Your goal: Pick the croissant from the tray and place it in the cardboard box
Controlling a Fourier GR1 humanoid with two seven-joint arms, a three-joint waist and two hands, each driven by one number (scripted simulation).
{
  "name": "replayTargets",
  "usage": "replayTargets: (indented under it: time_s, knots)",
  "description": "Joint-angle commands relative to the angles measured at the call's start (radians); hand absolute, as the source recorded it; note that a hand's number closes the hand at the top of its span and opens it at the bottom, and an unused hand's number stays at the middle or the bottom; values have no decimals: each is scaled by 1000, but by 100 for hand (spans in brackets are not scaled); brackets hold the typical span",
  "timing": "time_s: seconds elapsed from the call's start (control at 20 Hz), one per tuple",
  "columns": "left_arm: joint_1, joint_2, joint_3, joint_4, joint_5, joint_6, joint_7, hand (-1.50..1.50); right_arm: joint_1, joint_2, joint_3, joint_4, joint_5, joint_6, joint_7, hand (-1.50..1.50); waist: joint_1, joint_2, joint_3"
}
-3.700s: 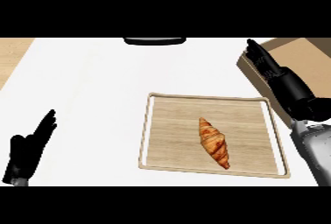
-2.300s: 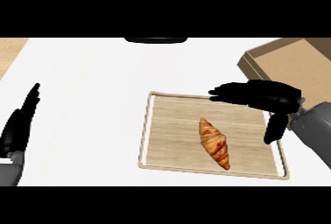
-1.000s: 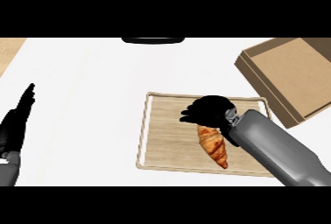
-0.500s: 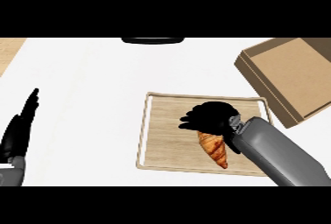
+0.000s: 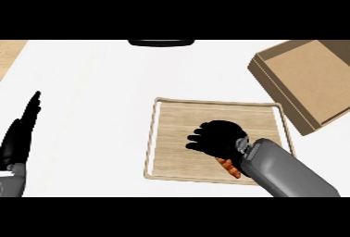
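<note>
Spreading white under everything, the table (image 5: pixel 96 92) carries a wooden tray (image 5: pixel 171 115) and a cardboard box (image 5: pixel 308 78) at right. The right hand (image 5: pixel 217 138) holds its fingers outstretched over the croissant (image 5: pixel 229 167), whose orange-brown tip shows on the tray. The left hand (image 5: pixel 21 139) rests open at left.
</note>
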Motion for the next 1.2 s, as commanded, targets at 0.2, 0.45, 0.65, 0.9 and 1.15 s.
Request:
replayTargets:
  time_s: [0.2, 0.45, 0.65, 0.9, 1.15]
  knots:
    - [-31, -18, 36, 89, -16, -23, -58, 0, 62, -9, 21, 57, 116, -32, -8, -150, 0, 2, 0]
    - [21, -17, 43, 18, -17, -35, -43, 0, 5, 22, -4, 144, 155, -227, -96, 150, 11, 4, 1]
    - [5, -55, 13, -34, -70, 5, 17, 0, 46, 92, -4, 155, 229, -331, -75, 150, 5, 2, 1]
    - [-32, -41, 47, 17, -45, -44, -6, 0, 10, 108, -50, 187, 296, -433, -122, 150, 3, 2, 0]
    - [42, 1, 114, 7, -29, -5, 26, 0, 154, -199, -576, 228, 54, -550, -4, 150, -145, -7, 15]
